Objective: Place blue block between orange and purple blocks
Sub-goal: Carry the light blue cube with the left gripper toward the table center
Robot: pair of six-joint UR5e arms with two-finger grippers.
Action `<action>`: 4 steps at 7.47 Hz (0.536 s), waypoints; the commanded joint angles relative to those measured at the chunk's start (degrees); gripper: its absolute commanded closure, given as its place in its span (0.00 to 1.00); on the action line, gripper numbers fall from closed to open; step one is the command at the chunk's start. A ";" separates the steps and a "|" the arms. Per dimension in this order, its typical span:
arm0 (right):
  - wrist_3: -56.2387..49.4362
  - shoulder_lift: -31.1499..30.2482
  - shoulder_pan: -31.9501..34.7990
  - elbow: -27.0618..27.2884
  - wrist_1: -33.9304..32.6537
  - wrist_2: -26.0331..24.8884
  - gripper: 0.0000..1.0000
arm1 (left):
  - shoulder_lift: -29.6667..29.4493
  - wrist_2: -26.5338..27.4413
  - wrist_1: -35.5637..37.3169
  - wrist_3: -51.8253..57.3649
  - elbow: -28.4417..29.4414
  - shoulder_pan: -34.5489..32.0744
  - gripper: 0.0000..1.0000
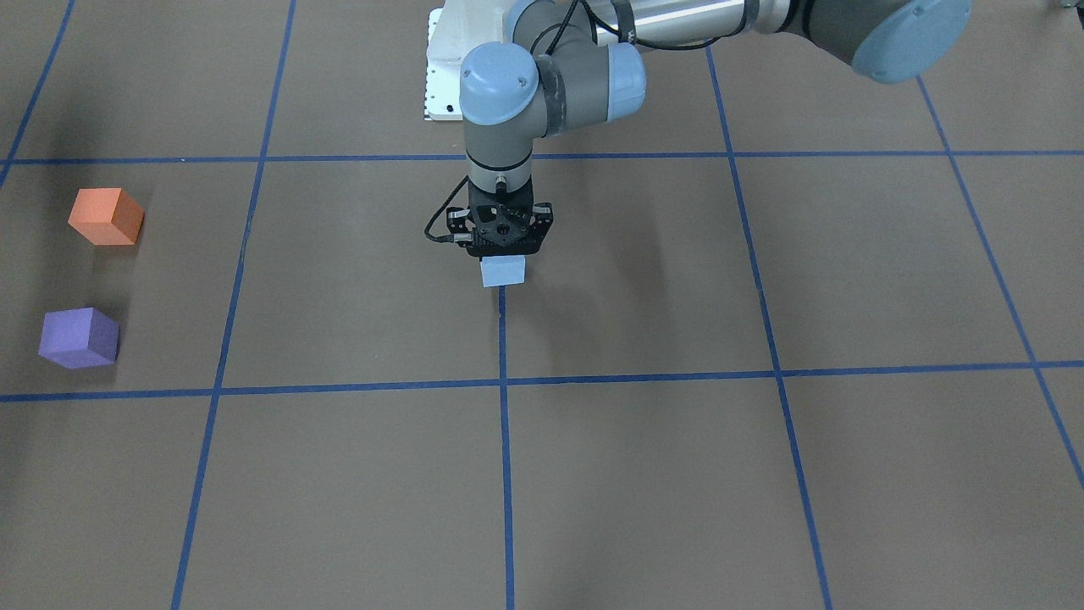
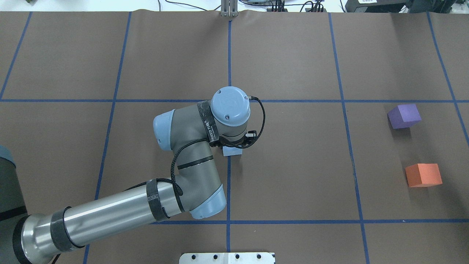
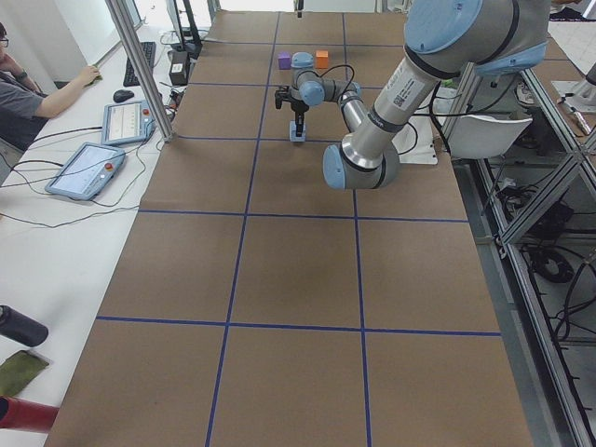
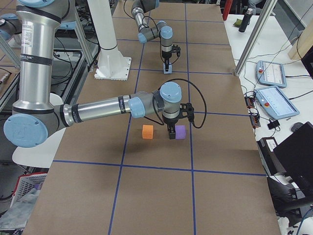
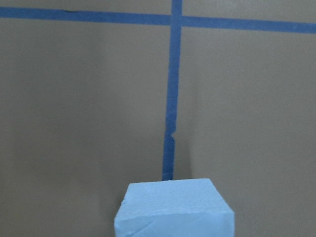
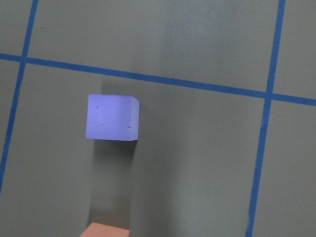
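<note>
My left gripper [image 1: 503, 263] points straight down at the table's centre and is opening around the light blue block [image 1: 503, 273], which sits low over a blue tape line. The block also shows in the overhead view [image 2: 232, 151] and at the bottom of the left wrist view [image 5: 173, 210]. The orange block [image 2: 423, 175] and the purple block [image 2: 404, 116] lie far to the right, with a gap between them. The right gripper [image 4: 172, 133] shows only in the exterior right view and at the top edge of the left view, above those two blocks; I cannot tell if it is open or shut. The right wrist view looks down on the purple block [image 6: 112, 118].
The table is brown paper with a grid of blue tape lines [image 2: 229, 73]. The robot's white base plate [image 2: 227, 258] is at the near edge. An operator [image 3: 37, 84] and tablets sit beyond the far table edge.
</note>
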 commanded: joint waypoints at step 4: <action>12.07 9.87 -5.59 0.94 -0.78 0.23 0.00 | 2.84 -7.86 15.66 11.66 -17.86 -9.18 0.00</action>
